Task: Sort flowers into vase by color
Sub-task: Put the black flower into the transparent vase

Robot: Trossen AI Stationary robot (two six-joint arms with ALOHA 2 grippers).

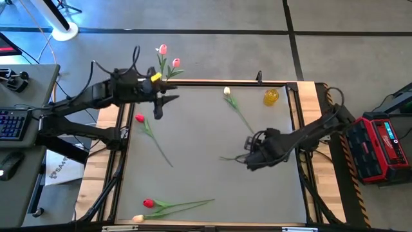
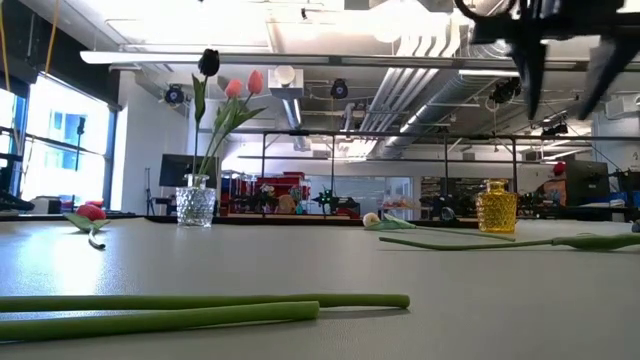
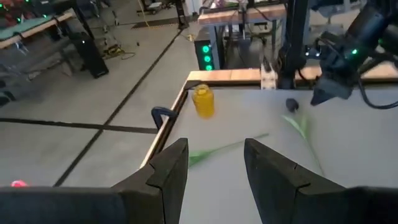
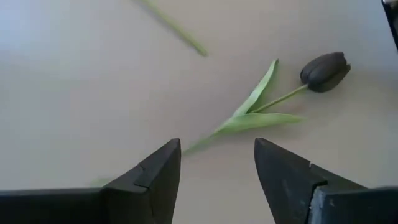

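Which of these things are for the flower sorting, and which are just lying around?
For the job: black tulip, red tulip, cream tulip, pink tulips, clear vase, yellow vase.
Lying about: keyboard, red case.

We see a grey table carrying a yellow vase at upper right, scattered tulips, and a clear vase.
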